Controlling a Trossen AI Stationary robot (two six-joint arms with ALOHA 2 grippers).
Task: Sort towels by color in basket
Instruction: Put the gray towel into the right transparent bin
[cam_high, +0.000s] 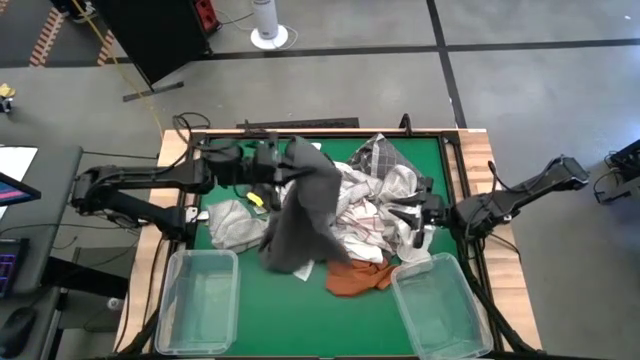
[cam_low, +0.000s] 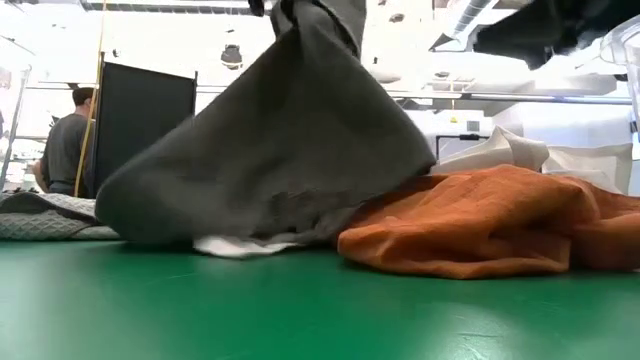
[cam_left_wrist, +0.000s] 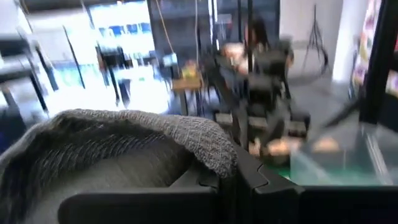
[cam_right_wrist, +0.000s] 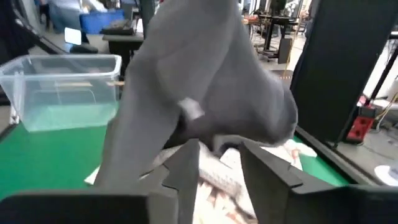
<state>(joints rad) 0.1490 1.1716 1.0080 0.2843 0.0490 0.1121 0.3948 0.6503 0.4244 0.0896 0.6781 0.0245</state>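
Observation:
My left gripper (cam_high: 284, 166) is raised over the far left of the table and is shut on the dark grey towel (cam_high: 300, 215). The towel hangs down, and its lower end (cam_low: 230, 215) rests on the green table and on a white towel (cam_low: 238, 246). The rust orange towel (cam_high: 356, 277) lies bunched near the front edge. White and checked towels (cam_high: 372, 200) are piled at the centre, and another checked one (cam_high: 234, 224) lies to the left. My right gripper (cam_right_wrist: 217, 163) hovers open at the pile's right side, touching nothing. My left gripper holds the dark grey towel by its top part (cam_left_wrist: 186, 134), which drapes over the fingers and hides the place of contact. The towel hangs below the gripper in a wide cone (cam_low: 300, 130), with its lower end on the table.
Two clear plastic bins stand at the near edge, one at the left (cam_high: 198, 300) and one at the right (cam_high: 440, 305). A black frame borders the green surface of the table. A person (cam_low: 62, 140) stands in the room beyond the table.

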